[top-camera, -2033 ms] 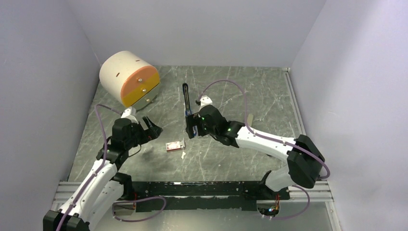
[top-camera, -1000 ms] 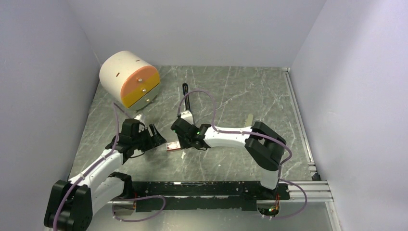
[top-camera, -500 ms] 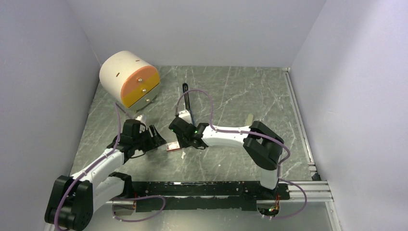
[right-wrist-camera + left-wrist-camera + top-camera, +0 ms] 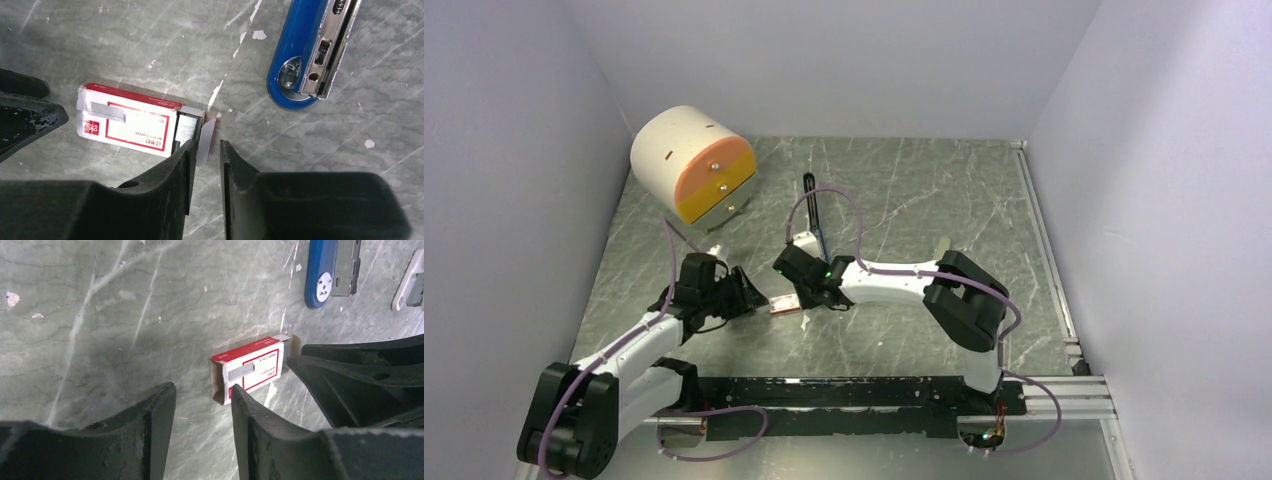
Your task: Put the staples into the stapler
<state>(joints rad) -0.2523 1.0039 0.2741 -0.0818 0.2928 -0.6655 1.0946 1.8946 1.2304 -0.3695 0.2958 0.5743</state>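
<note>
Red-white staple box (image 4: 125, 125) on worktop (image 4: 75, 50), staples (image 4: 188, 126) showing at right end; left claw (image 4: 202, 390) apart, likely bracing; right claw (image 4: 206, 147) narrowly apart, ready to pinch.

light: even, soft overhead — shadows: faint | glare: mild on metal | blur: near fingers in both wrist views
</note>
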